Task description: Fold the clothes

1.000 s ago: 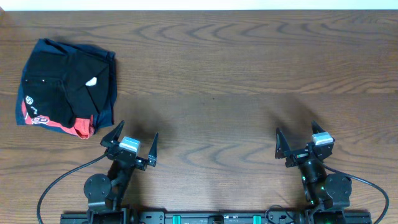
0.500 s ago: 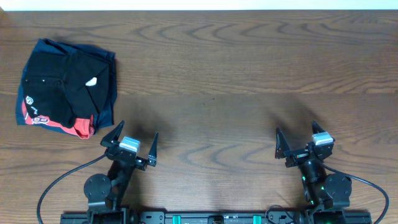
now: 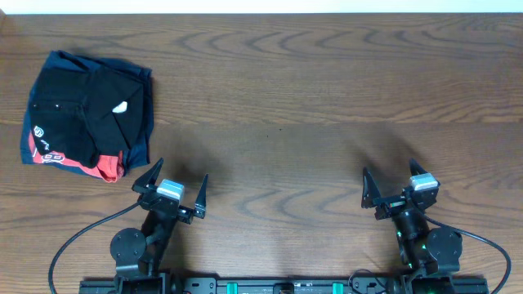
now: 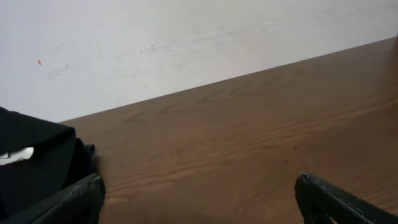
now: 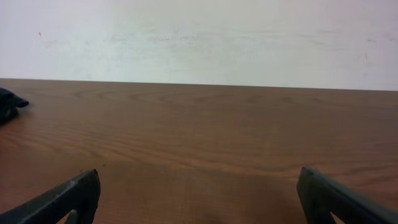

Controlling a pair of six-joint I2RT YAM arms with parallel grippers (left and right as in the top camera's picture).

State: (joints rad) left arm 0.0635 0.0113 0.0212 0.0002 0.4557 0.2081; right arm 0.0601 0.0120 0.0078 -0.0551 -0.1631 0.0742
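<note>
From overhead, nothing has shifted over the last second: the black shirt (image 3: 94,106) lies bundled on a navy garment (image 3: 143,131) and a red T-shirt (image 3: 78,163) at the far left of the table (image 3: 327,90), while the left gripper (image 3: 173,189) just near-right of that pile and the right gripper (image 3: 399,186) well off to its right both sit spread wide and empty. The left wrist view shows the shirt's edge (image 4: 31,168) at frame left beyond its parted fingers (image 4: 68,202), touching nothing. The right wrist view shows only a dark scrap of the pile (image 5: 9,102) far left, so the stillness suggests either folding is finished or not begun.
</note>
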